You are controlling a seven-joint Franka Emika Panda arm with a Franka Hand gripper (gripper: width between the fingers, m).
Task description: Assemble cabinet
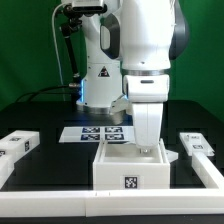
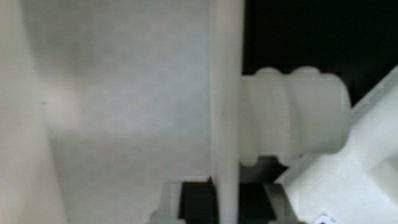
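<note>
gripper point(image 1: 150, 146) at the cabinet point(image 1: 112, 166) top; jaws nearly shut. below the jaws, a tag point(image 1: 130, 183), too small to read.

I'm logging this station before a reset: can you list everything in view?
cabinet box: one, white, tagged, front centre of the table.
left panel: one, white, tagged, the exterior view's left.
right panel: one, white, tagged, the exterior view's right.
marker board: one, white with black tags, behind the box.
rail: one, white, along the front.
table: one, black.
arm: one, white, above the box.
hand: one, white, at the box's top; nearly shut.
</note>
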